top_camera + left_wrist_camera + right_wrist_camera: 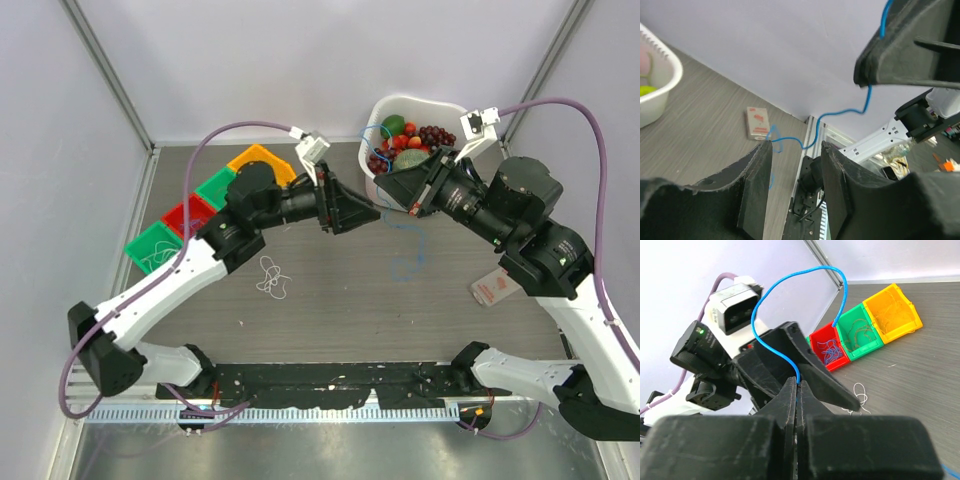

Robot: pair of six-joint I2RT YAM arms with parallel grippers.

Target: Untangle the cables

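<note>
A blue cable [771,287] rises in an arc from my right gripper [799,383], which is shut on it in mid-air by the white basket. Its lower part hangs down to the table as a loose blue cable [405,255]. My left gripper [794,150] faces the right gripper [411,207] closely. Its jaws stand apart, and the blue cable [840,113] crosses just beyond its fingertips, not clamped. In the top view the left gripper [372,215] sits a short way left of the right one. A white cable [272,277] lies curled on the table, apart from both.
Four small bins line the far left: orange [262,160], green [215,187], red [190,213] with blue strands, green [152,246]. A white basket [392,105] of fruit stands at the back. A small packet [492,290] lies at the right.
</note>
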